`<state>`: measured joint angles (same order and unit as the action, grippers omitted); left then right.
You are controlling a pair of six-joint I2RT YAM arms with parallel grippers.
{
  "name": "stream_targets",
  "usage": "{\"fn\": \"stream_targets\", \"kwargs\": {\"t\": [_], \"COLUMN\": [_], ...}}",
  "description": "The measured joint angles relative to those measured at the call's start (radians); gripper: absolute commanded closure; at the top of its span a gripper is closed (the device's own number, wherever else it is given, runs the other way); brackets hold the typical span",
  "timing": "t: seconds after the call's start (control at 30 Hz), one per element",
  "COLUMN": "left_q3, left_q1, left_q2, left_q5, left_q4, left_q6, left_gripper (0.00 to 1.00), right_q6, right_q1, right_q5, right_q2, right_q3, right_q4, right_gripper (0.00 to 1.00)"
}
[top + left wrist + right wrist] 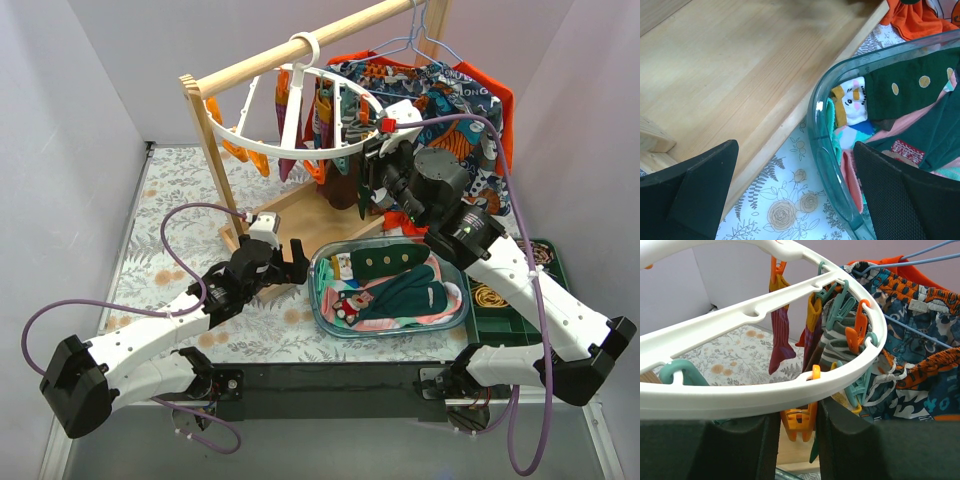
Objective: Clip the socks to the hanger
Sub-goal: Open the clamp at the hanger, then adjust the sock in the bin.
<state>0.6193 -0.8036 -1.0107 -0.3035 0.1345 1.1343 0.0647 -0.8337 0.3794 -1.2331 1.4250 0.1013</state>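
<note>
**Right jaws at the hanger rim, left jaws spread over the sock tub**

The floral-clothed bench (pixel 180 200) runs wide and flat, with open cloth to the left of the left jaws. A smooth pale wooden base board (pixel 740 75) lies below and left of them, its straight edge close to the curved rim of the clear tub (pixel 820 145). One white plastic hanger (pixel 765 395), a hard ring with spokes, crosses just above the right jaws, and a patterned shirt (pixel 920 345) crowds their right. The left gripper (pixel 795 147) gapes wide, holding nothing. By its right finger lie two soft socks, one dotted dark green (pixel 910 87) and one plain teal (pixel 935 135). The right gripper (pixel 799 415) is pinched on one dangling orange peg (pixel 800 422).
</note>
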Motion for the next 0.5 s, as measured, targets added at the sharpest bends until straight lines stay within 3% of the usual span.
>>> {"fn": "stream_targets", "kwargs": {"t": [0.23,0.5], "left_q3": [0.000,0.016], "left_q1": [-0.005,-0.008], "left_q2": [0.000,-0.023], "left_q5": [0.047,0.143], "left_q4": [-0.011,-0.037], "left_q6": [-0.011,0.013], "left_gripper": [0.02,0.02], "right_q6": [-0.037,-0.089], "right_q1": [0.000,0.000], "right_q5": [0.001,0.005], "right_q2": [0.002,0.004], "right_q3": [0.000,0.000], "right_q4": [0.000,0.000], "right_gripper": [0.99,0.99]}}
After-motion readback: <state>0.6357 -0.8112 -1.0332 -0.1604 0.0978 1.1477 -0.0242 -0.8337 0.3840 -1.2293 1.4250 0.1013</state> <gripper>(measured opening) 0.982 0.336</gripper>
